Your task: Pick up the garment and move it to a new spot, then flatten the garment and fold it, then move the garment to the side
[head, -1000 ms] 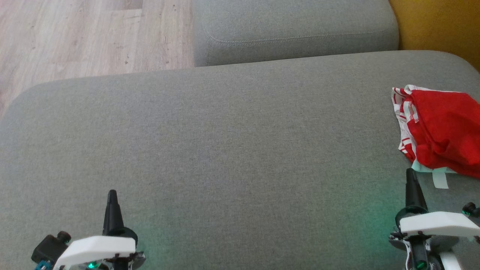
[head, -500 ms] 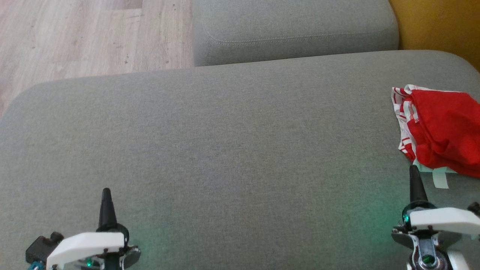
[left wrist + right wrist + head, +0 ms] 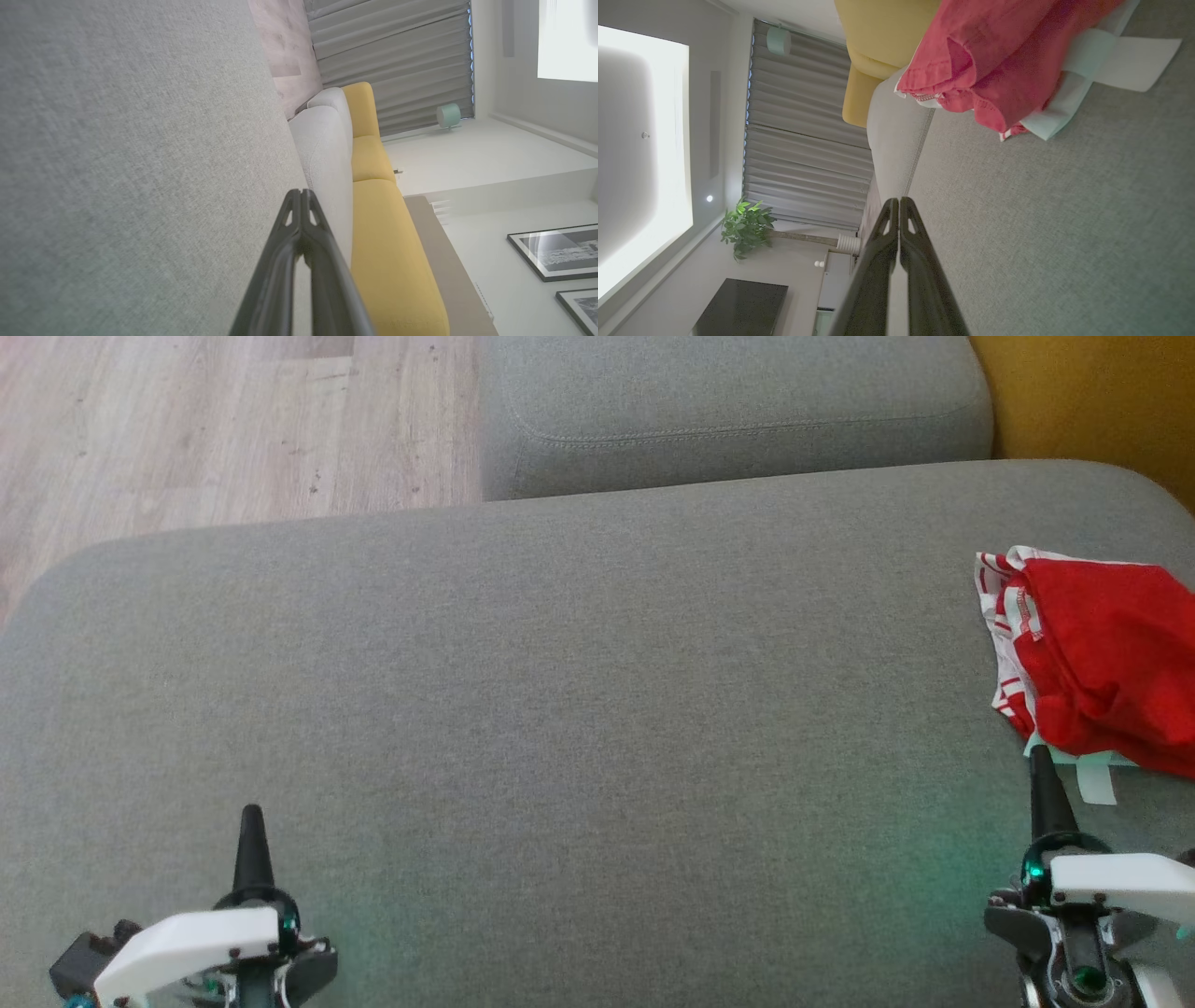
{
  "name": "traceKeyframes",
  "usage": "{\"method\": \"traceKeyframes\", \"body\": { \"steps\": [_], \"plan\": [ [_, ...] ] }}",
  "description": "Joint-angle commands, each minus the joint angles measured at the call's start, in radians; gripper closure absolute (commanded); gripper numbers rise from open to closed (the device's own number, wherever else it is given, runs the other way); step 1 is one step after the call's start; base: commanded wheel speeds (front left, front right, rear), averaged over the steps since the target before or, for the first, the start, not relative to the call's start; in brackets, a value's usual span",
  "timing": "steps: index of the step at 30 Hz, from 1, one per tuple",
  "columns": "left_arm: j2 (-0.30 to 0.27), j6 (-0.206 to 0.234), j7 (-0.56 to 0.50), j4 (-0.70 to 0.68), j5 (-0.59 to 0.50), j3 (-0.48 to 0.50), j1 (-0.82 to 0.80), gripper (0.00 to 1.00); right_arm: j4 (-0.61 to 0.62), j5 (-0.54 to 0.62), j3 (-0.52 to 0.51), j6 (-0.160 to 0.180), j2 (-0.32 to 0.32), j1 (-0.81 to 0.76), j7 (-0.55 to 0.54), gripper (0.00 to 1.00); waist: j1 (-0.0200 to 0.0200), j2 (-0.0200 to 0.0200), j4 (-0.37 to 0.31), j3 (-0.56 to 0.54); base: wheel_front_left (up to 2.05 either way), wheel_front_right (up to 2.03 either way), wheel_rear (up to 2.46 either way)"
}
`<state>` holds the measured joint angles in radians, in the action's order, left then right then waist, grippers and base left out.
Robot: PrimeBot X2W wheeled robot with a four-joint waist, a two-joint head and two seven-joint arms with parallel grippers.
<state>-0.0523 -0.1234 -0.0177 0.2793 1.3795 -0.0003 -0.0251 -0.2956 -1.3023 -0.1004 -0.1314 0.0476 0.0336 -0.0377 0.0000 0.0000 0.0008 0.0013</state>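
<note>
Both the left tool and the right tool sit near, fingers pressed together, gripping nothing. You find the garment bunched at the right side of the sofa, just beyond the right tool, likely within that arm's reach.

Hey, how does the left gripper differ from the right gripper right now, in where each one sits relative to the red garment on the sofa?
The right gripper points at the near edge of the red garment, and the right wrist view shows a gap between them. The left gripper is far from it, across the sofa cushion. The right gripper has cloth ahead of it, while the left gripper faces bare grey fabric. Shared: both have their jaws shut and hold nothing.
</note>
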Motion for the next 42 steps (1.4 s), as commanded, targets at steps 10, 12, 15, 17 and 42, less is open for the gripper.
{"method": "traceKeyframes", "body": {
  "steps": [10, 12, 15, 17, 42],
  "plan": [
    [-0.014, -0.006, -0.038, -0.035, 0.119, 0.059, -0.069, 1.00, 0.046, -0.149, 0.002, 0.001, 0.004, 0.065, -0.036, 1.00, 0.0000, 0.0000, 0.000, 0.001, 0.00, 0.00, 0.00],
    [-0.014, -0.007, -0.044, -0.035, 0.138, 0.064, -0.071, 1.00, 0.046, -0.173, 0.000, 0.001, 0.004, 0.066, -0.042, 1.00, 0.0000, 0.0000, 0.000, 0.001, 0.00, 0.00, 0.00],
    [-0.014, -0.007, -0.053, -0.035, 0.166, 0.072, -0.074, 1.00, 0.048, -0.208, -0.003, 0.001, 0.004, 0.068, -0.050, 1.00, 0.0000, 0.0000, 0.000, 0.001, 0.00, 0.00, 0.00],
    [-0.014, -0.007, -0.059, -0.035, 0.186, 0.077, -0.075, 1.00, 0.048, -0.232, -0.006, 0.001, 0.004, 0.070, -0.056, 1.00, 0.0000, 0.0000, -0.001, 0.001, 0.00, 0.00, 0.00],
    [-0.010, -0.007, -0.082, -0.035, 0.243, 0.098, -0.082, 1.00, 0.051, -0.307, -0.013, 0.001, 0.004, 0.074, -0.075, 1.00, 0.0000, 0.0000, -0.001, 0.002, 0.00, 0.00, 0.00]
  ]
}}
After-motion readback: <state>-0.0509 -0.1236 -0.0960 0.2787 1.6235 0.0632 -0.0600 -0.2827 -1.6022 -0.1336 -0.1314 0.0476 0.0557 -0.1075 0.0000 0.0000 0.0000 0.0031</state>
